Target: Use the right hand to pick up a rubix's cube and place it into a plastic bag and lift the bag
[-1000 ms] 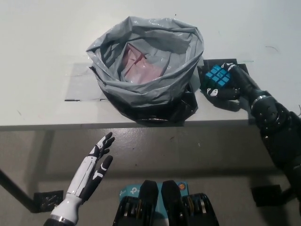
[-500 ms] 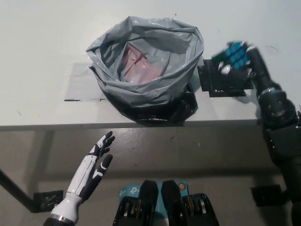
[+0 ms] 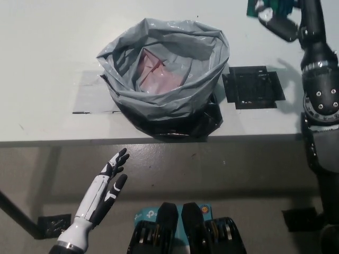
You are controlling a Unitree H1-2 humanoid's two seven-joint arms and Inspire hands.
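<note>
One grey plastic bag point(image 3: 164, 79) stands open on a white desk point(image 3: 47, 58), something pink showing inside it. One black square mat point(image 3: 253, 87) lies just to the bag's right, nothing on it. The black right hand point(image 3: 278, 16), raised to the picture's top right edge, grips one Rubik's cube point(image 3: 265, 8), partly cut off. The white left hand point(image 3: 108, 182) rests below the desk edge at lower left, fingers spread, holding nothing.

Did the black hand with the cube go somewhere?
Yes. The right hand carried the cube up off the black mat, toward the picture's top edge.
</note>
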